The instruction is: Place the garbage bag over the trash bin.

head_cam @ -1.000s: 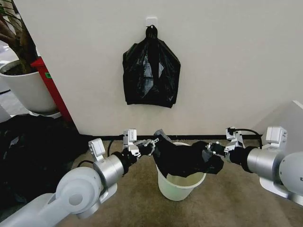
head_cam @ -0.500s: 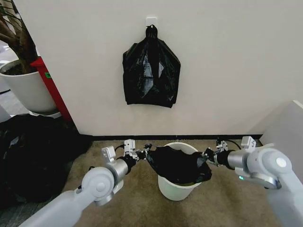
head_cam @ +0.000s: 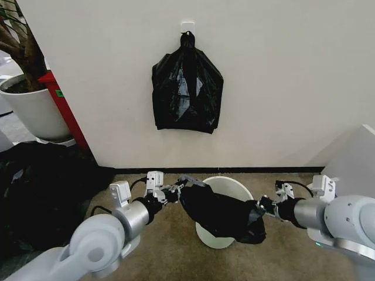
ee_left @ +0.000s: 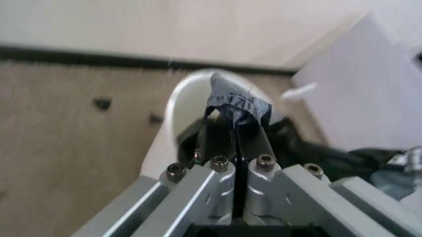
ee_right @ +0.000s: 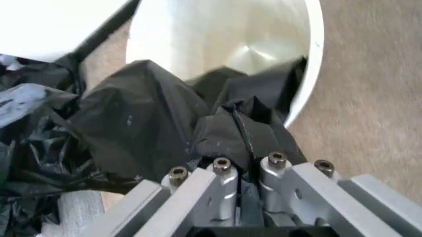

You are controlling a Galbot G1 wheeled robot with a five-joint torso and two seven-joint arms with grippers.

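Garbage bag [head_cam: 222, 213] stretched across trash bin [head_cam: 228, 186], covering its 6 o'clock half; left gripper [head_cam: 180, 186] and right gripper [head_cam: 261, 206] both clenched on bag edges. Rim not yet wrapped.

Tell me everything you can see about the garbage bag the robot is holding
The garbage bag is thin, glossy, wrinkled black plastic. It hangs stretched between the left gripper and the right gripper, each shut on an edge. It drapes across the near part of the trash bin, sagging down the front wall, leaving the far rim uncovered.

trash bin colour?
Cream-white trash bin, plain, no pattern; right wrist view shows it best.
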